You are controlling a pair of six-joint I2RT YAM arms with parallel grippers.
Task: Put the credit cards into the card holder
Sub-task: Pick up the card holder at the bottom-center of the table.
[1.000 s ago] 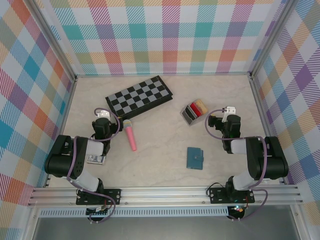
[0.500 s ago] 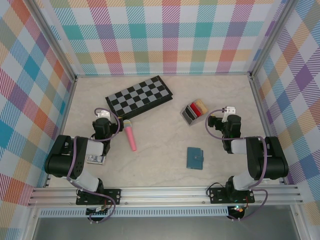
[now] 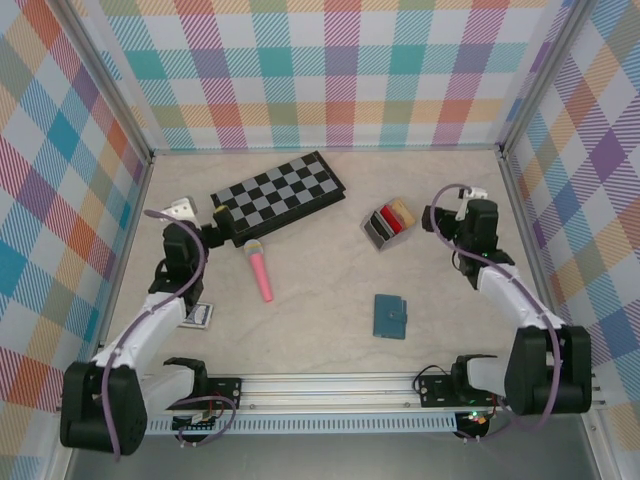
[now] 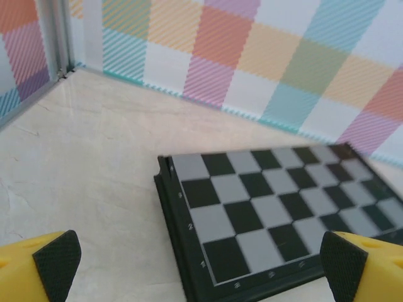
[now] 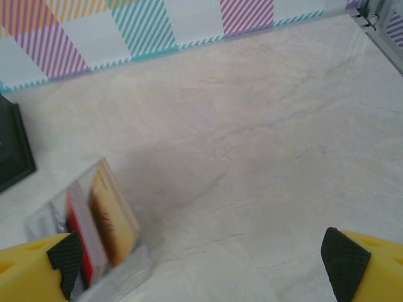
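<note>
Right gripper spread wide, empty, just right of the credit cards, centre-right of frame. I'd straddle one card's top edge, pinch, lift straight. Left gripper spread too.

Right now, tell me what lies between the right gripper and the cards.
Nothing but bare table lies between the right gripper and the cards in their grey tray; the top view shows it.
</note>
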